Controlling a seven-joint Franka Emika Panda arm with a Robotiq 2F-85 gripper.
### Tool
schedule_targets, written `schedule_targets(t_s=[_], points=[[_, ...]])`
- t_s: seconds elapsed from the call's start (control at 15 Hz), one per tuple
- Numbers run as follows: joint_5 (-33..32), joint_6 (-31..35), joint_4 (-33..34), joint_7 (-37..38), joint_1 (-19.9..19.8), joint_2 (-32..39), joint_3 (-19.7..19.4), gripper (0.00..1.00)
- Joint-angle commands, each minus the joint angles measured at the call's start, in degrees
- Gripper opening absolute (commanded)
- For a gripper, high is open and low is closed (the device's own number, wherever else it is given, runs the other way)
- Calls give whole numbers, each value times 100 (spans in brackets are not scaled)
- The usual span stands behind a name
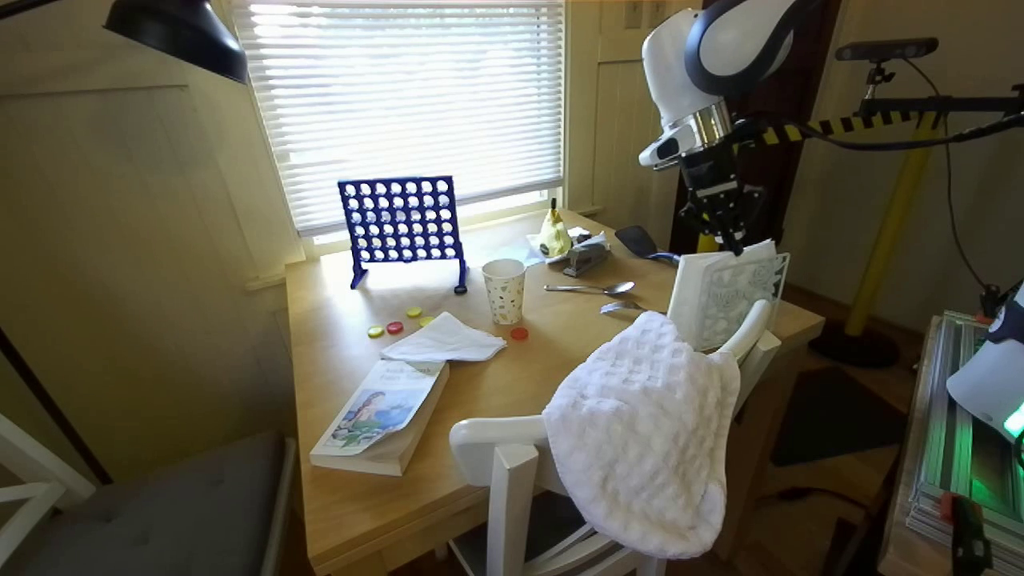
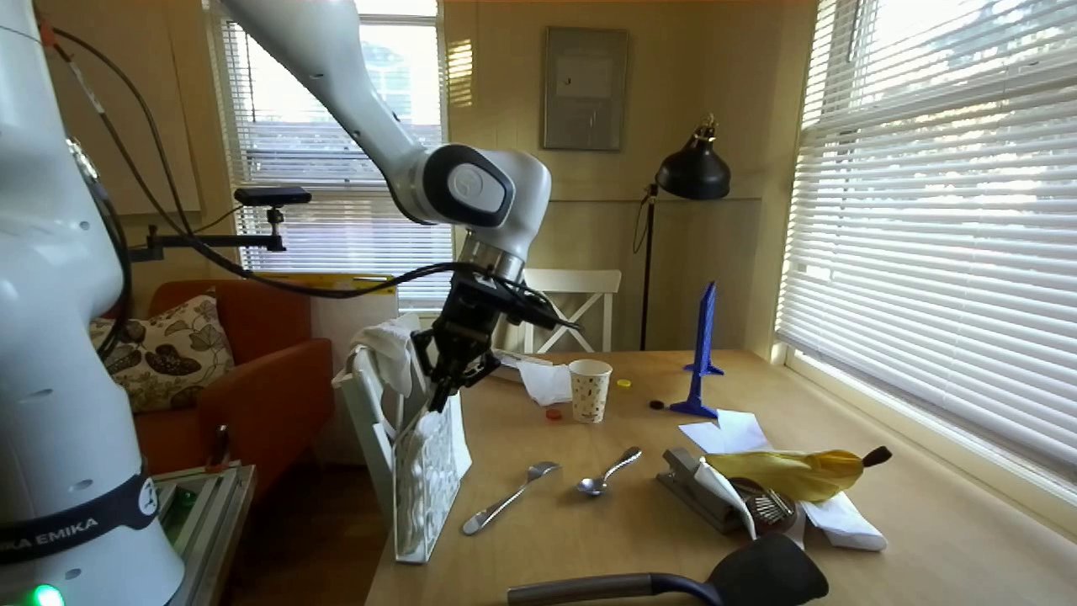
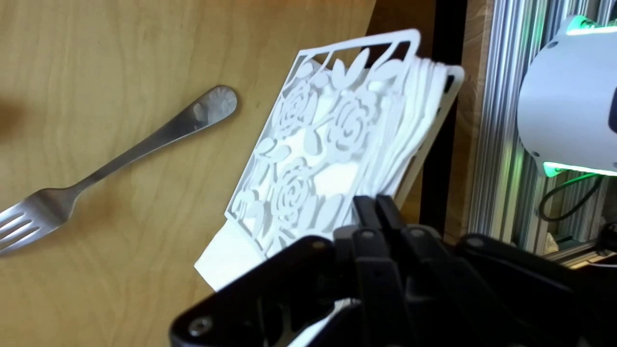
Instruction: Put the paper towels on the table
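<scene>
The paper towels are a folded white stack standing on edge in a white rose-cut holder point(image 3: 344, 127), their layered edge point(image 3: 417, 113) facing up in the wrist view. In an exterior view a white sheet point(image 1: 686, 292) sticks out beside the holder. The holder stands near the edge of the light tan table point(image 1: 512, 392). It also shows in an exterior view point(image 2: 427, 484). My gripper point(image 3: 377, 198) points down at the stack's top edge, its fingertips almost together on the towels. It shows there in both exterior views point(image 1: 734, 246) point(image 2: 439, 402). The paper between the fingertips is hidden.
A chair with a bumpy white cloth point(image 1: 648, 432) stands close beside the holder. A fork point(image 3: 144, 144), spoon point(image 2: 602, 480) and black spatula point(image 2: 770, 572) lie near it. A paper cup point(image 1: 504, 292), blue grid game point(image 1: 404, 258), stapler point(image 1: 586, 258) and book point(image 1: 384, 412) are farther off.
</scene>
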Motion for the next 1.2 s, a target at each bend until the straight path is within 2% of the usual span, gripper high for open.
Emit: schedule_targets(t_s=[0.0, 0.6, 1.13], points=[[-92, -13, -68, -1, -17, -249, 50, 1], [-157, -119, -208, -13, 146, -1282, 125, 1], [-1068, -385, 266, 372, 151, -2363, 130, 1]])
